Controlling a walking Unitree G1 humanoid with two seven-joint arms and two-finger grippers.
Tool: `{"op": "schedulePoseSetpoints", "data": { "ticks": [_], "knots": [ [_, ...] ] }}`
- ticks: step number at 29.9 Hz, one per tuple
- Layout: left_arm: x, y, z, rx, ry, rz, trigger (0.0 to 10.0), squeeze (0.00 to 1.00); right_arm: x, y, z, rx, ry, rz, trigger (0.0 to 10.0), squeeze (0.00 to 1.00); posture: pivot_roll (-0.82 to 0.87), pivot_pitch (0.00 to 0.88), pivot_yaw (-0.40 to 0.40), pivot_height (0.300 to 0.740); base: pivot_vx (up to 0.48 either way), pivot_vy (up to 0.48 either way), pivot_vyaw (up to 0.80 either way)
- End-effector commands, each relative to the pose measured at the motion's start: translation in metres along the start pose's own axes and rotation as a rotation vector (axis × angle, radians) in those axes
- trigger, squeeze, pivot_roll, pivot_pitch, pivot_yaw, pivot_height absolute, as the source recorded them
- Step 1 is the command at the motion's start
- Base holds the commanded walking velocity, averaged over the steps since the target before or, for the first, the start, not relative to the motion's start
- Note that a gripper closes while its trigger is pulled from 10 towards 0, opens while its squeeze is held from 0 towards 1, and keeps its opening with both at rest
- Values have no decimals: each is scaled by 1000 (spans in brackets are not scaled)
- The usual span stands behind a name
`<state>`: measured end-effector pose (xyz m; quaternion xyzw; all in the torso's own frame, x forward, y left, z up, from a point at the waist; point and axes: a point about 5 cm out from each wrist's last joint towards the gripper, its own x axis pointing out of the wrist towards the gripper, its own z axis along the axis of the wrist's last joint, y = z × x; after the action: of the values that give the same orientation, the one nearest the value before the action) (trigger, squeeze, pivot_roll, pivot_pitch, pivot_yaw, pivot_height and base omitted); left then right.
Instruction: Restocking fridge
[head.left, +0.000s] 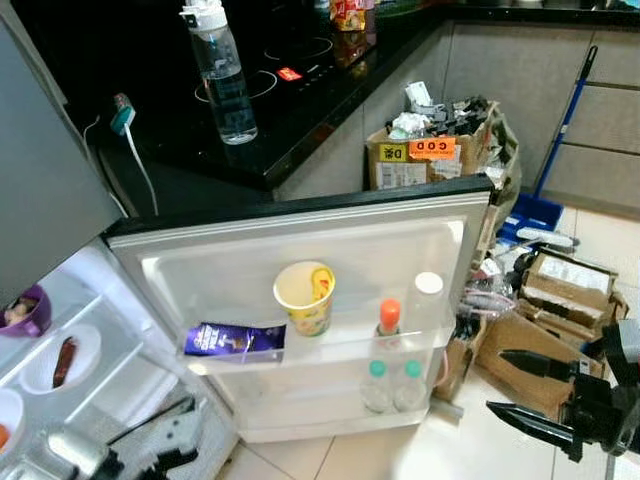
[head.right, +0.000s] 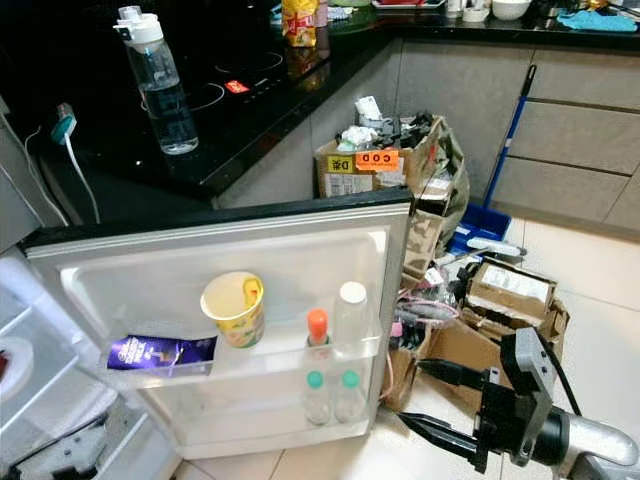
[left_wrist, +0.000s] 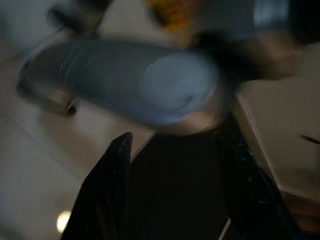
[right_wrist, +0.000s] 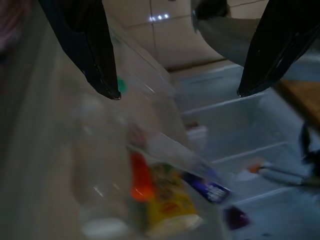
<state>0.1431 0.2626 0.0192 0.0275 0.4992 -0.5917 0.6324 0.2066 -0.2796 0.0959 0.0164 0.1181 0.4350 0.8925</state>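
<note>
The fridge door (head.left: 300, 235) stands open toward me. Its upper door shelf holds a purple snack packet (head.left: 232, 341), a yellow cup of noodles (head.left: 305, 297), an orange-capped bottle (head.left: 389, 318) and a white-capped bottle (head.left: 427, 290). Two green-capped bottles (head.left: 392, 385) stand in the shelf below. My right gripper (head.left: 494, 382) hovers open and empty to the right of the door, low over the floor, pointing at those bottles (right_wrist: 140, 175). My left gripper (head.left: 185, 430) sits low by the fridge's bottom left, its fingers (left_wrist: 105, 195) apart and blurred.
A clear water bottle (head.left: 222, 75) stands on the black counter (head.left: 300, 110) behind the door. Fridge shelves at the left hold plates, a sausage (head.left: 63, 360) and a purple bowl (head.left: 25, 310). Cardboard boxes (head.left: 560, 285) and rubbish clutter the floor at the right, by a blue dustpan (head.left: 530, 212).
</note>
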Motion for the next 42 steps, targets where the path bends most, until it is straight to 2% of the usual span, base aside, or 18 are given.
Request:
{"op": "schedulePoseSetpoints", "data": {
  "ticks": [1,5,7,9,10,11,12,13,14,18,19,22,25,28,31,33,35,42],
  "knots": [
    [15,8,-15,-60,47,84,10000,0,-2,-5,-13,27,24,-73,10000,0,-41,18,54,740,0,0,0],
    [34,20,-28,-162,43,201,10000,0,-6,-13,-32,67,62,-192,10000,0,-46,17,49,740,0,0,0],
    [34,20,-28,-162,43,201,10000,0,-6,-13,-32,67,62,-192,10000,0,-46,17,49,740,0,0,0],
    [52,34,-38,-247,32,426,10000,0,-15,-22,-62,131,156,-406,10000,0,-58,9,43,740,0,0,0],
    [52,34,-38,-247,32,426,10000,0,-15,-22,-62,131,156,-406,10000,0,-58,9,43,740,0,0,0],
    [59,39,-41,-279,34,531,10000,0,-20,-25,-76,160,202,-505,10000,0,-58,9,43,740,0,0,0],
    [59,39,-41,-279,34,531,10000,0,-20,-25,-76,160,202,-505,10000,0,-58,9,43,740,0,0,0],
    [65,44,-45,-335,23,657,10000,0,-24,-25,-92,207,252,-626,10000,0,-68,4,35,740,0,0,0],
    [71,46,-48,-389,10,762,10000,0,-26,-23,-108,253,293,-754,10000,0,-71,1,30,740,0,0,0],
    [78,46,-54,-480,-5,894,10000,0,-24,-14,-131,332,343,-890,10000,0,-76,0,27,740,0,0,0],
    [85,43,-59,-569,-47,966,10000,0,-15,5,-153,402,407,-935,10000,0,-74,0,23,740,0,0,0],
    [91,39,-63,-638,-79,1010,10000,0,-5,20,-167,449,447,-942,10000,0,-61,0,18,740,0,0,0],
    [92,38,-64,-667,-91,1027,10000,0,-1,26,-171,466,458,-935,10000,0,-57,0,15,740,0,0,0],
    [96,34,-70,-798,-141,1096,10000,0,11,43,-184,512,514,-904,10000,0,-47,0,14,740,0,0,0],
    [98,34,-70,-841,-174,1122,10000,0,18,53,-191,512,569,-870,10000,0,-48,0,15,740,0,0,0],
    [108,39,-52,-880,-280,1114,10000,0,31,71,-201,508,657,-795,10000,0,-44,28,3,740,0,0,0],
    [110,45,-37,-937,-397,1075,10000,0,41,79,-203,456,706,-726,10000,0,-50,31,-3,740,0,0,0],
    [112,46,-31,-1001,-505,997,10000,0,41,79,-204,406,764,-700,10000,0,-68,33,-6,740,0,0,0]
  ]
}}
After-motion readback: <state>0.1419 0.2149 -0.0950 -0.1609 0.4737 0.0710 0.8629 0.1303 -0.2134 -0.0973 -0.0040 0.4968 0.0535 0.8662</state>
